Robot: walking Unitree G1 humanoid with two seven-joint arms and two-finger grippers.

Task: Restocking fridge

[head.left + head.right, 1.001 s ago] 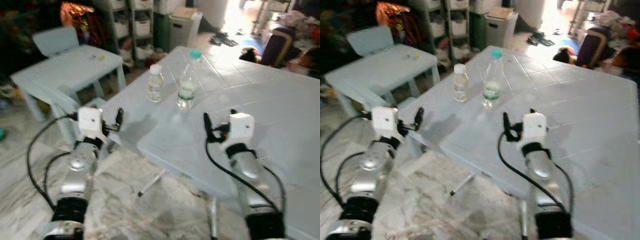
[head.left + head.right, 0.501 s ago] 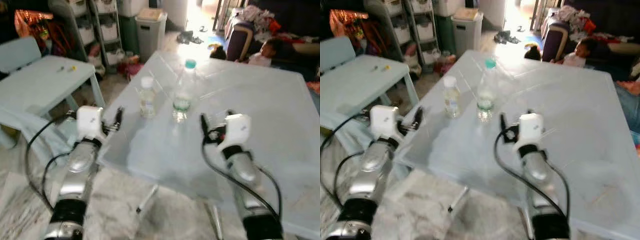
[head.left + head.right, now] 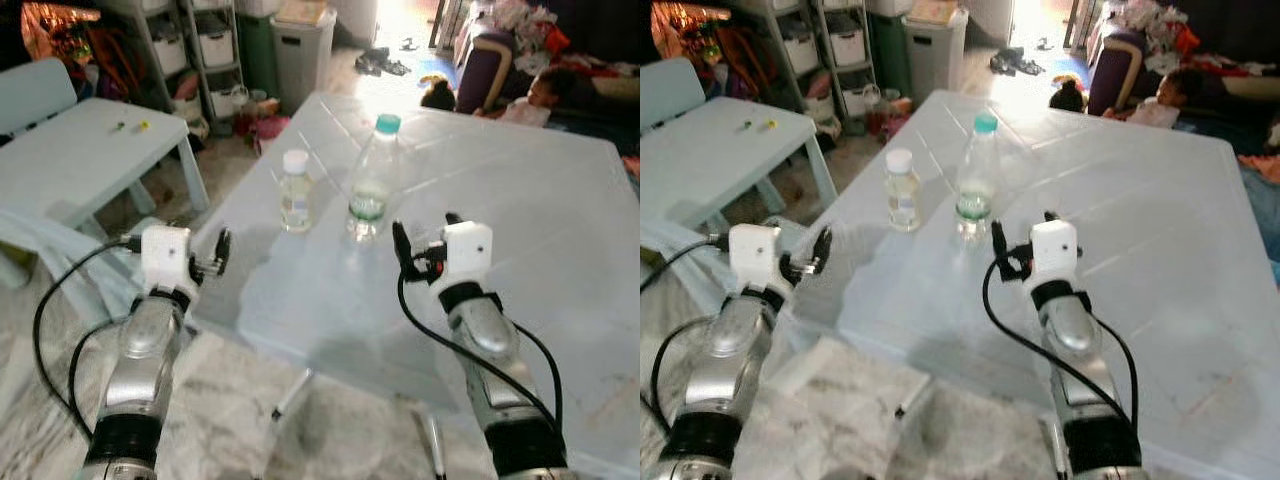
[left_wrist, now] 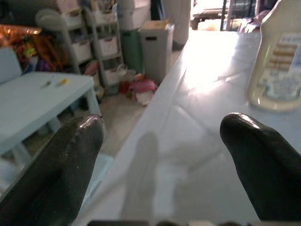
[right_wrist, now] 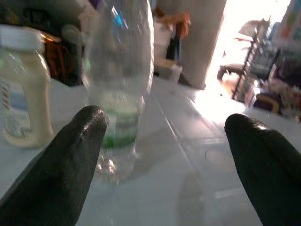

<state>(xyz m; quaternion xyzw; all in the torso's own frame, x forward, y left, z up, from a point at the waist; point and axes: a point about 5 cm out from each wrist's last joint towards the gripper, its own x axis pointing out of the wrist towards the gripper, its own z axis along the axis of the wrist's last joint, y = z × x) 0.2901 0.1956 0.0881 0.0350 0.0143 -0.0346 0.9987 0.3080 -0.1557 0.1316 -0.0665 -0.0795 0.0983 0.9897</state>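
A: Quick rundown, what's on the table (image 3: 560,200)?

B: Two bottles near the far-left corner. Clear water bottle (image 3: 371,180) w/ teal cap + green label, upright. Just beside it, on the robot's left, a shorter bottle (image 3: 294,191) w/ white cap, pale yellowish liquid, also upright. They stand close but apart, not touching.

A: Right gripper?

B: Right gripper (image 5: 162,155) is over the table, just short of the water bottle, pointing at it. Fingers spread wide, nothing btwn them. In the wrist view the water bottle sits ahead, off toward one finger, short bottle at the edge of the frame.

A: Left one?

B: Left gripper (image 4: 162,155) hovers at the table's left edge, above the tabletop, aimed along it. Fingers also wide apart, holding nothing. Short bottle shows ahead of it in the wrist view, well apart from the fingertips.

A: Anything else around?

B: Small light-blue kids' table (image 3: 80,160) + chair (image 3: 35,90) to the left, on a marble-look floor (image 3: 220,420). Grey bin (image 3: 305,45) and shelving w/ drawers (image 3: 195,45) behind. A person (image 3: 535,95) low down by a dark sofa at far right; bright light from a doorway. Can't see a fridge.
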